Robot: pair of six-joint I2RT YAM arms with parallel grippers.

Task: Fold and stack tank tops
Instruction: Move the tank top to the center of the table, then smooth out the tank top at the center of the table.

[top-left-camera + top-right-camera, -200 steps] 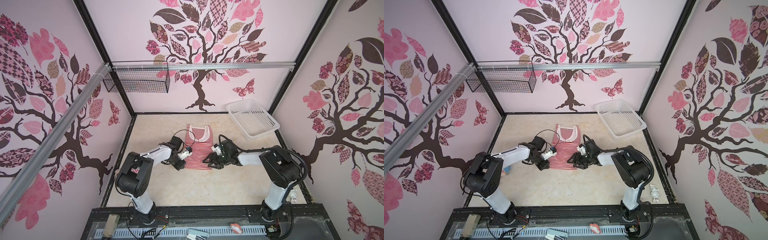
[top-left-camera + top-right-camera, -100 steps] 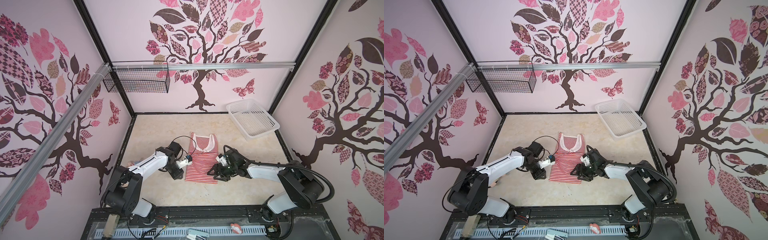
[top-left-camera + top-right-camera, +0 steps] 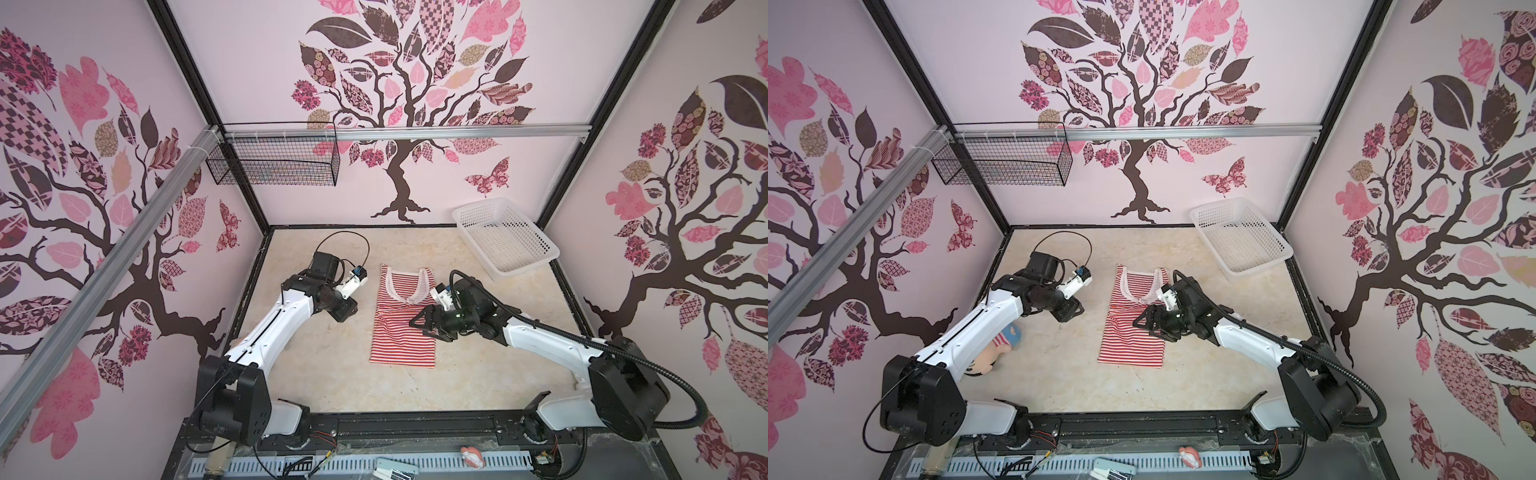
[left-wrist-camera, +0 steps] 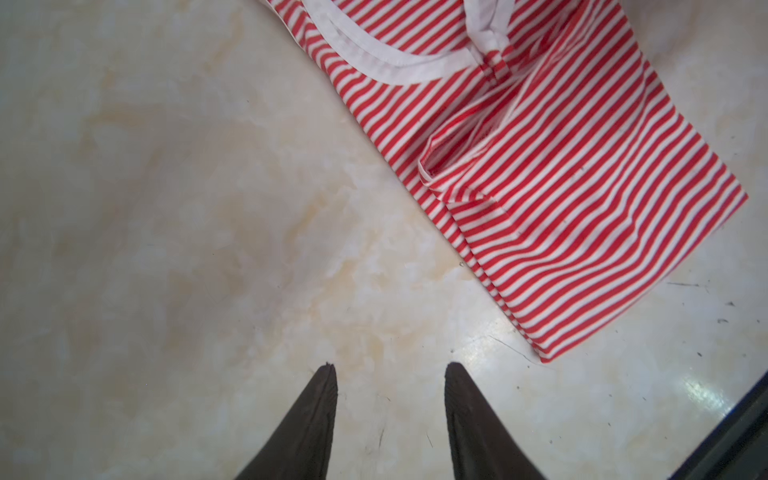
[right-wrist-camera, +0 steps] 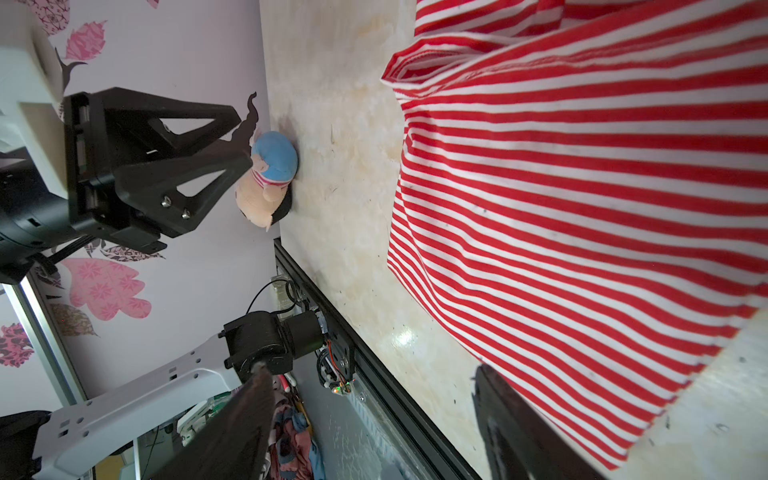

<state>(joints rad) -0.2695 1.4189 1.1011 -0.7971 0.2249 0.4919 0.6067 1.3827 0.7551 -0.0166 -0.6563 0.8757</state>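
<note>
The worktop (image 3: 332,374) carries one tank top (image 3: 401,332) at frame centre in both top views. It lies flat as a narrow strip, neck toward the back wall, so the side folds look done and the cross fold is probably next. The basket (image 3: 525,264) sits upper right, clear of the folding space. The right gripper (image 5: 372,370) hovers wide and empty over the strip's right edge. The left gripper (image 4: 390,368), jaws partly apart and holding nothing, stands over bare worktop to its left.

Bright, even light; glare spots on the table (image 4: 702,390); nearby fingers (image 5: 241,432) blurred; edges bowed.
</note>
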